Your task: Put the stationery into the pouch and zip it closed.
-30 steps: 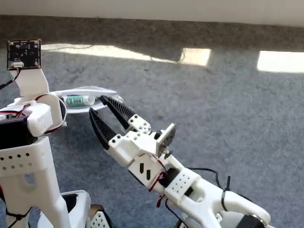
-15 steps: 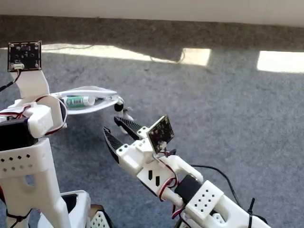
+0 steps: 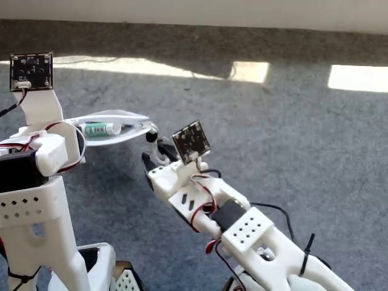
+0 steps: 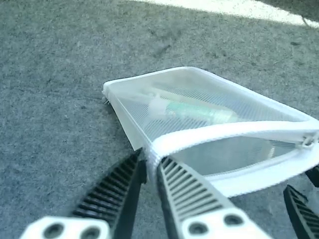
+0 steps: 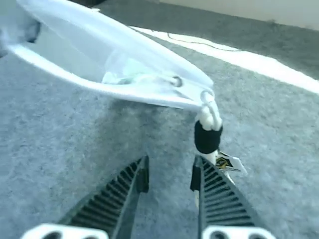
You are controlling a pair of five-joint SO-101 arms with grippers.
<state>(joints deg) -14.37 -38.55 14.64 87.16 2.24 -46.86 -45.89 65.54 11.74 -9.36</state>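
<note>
The pouch (image 4: 209, 129), white mesh with its zip mouth open, hangs above the grey carpet (image 3: 303, 157), on the left of the high view. It is held by one corner. The left end effector (image 4: 149, 168) is clenched on the zip tape at that corner. Inside lies a green-labelled tube (image 4: 199, 112). From the pouch's free end dangles the zip pull, with a black bead (image 5: 207, 137) and a small tag (image 5: 225, 162) below it.

A second ago the right end effector (image 5: 170, 168) stood at the pouch's free end with its fingers partly open. It has since drawn back toward its own base and rolled, so its camera board (image 3: 191, 140) now faces upward, and the fingers are as far apart as before. It is released and grasps nothing; the bead hangs just beyond one fingertip. The pouch has hardly shifted.

The left wrist view shows the clamp on the corner and the open mouth, while in the high view the left arm (image 3: 36, 182) stands in front of that corner. The right wrist view shows the slider, cord, bead and tag plainly, which the high view shows as small specks.

Count: one pouch, one tube, one bead, one tag and two arms.
</note>
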